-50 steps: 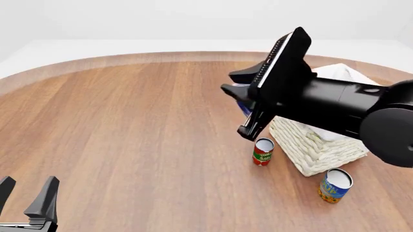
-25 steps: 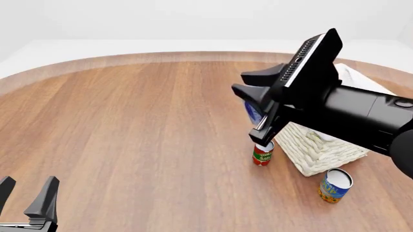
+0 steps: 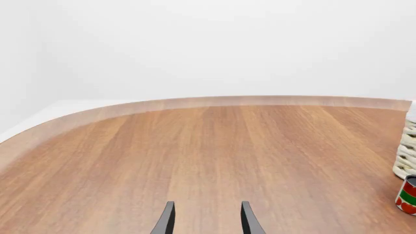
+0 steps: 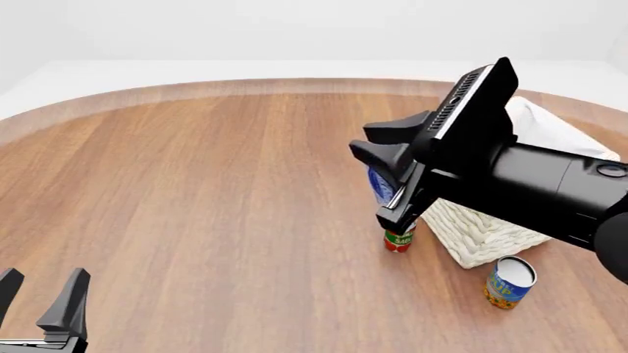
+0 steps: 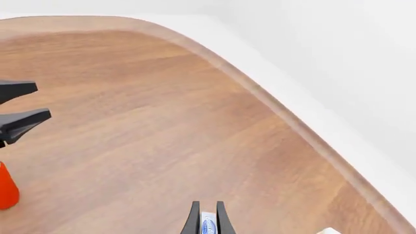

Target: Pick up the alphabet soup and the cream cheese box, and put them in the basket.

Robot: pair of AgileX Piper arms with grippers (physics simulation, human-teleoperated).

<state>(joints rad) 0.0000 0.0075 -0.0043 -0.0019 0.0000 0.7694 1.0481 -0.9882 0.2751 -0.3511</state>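
Front view hides a good deal behind my right arm: its black bulk covers most of the basket [image 4: 490, 235], leaving only the woven near wall and a strip of white liner behind my wrist. The red-and-green can [image 4: 398, 240] shows just its lower half beneath my fingers. The cream cheese box [image 4: 381, 184] is a sliver of blue and white between the fingers of my right gripper [image 4: 386, 187]; in the right wrist view it appears at the frame's edge as a small white piece with a blue oval [image 5: 208, 225], pinched between two narrow, nearly parallel fingers. So that gripper is clamped on the box, held in the air to the left of the basket, above the red-and-green can. My right arm reaches in from the right, wrist tilted, fingers pointing left and downward.

The alphabet soup [image 4: 509, 282] stands upright on the table [image 4: 196, 191], just in front of the basket's near corner.

My left gripper [image 4: 40, 305] sits low in the near left corner, cut off by the frame, fingers spread apart with nothing between them.
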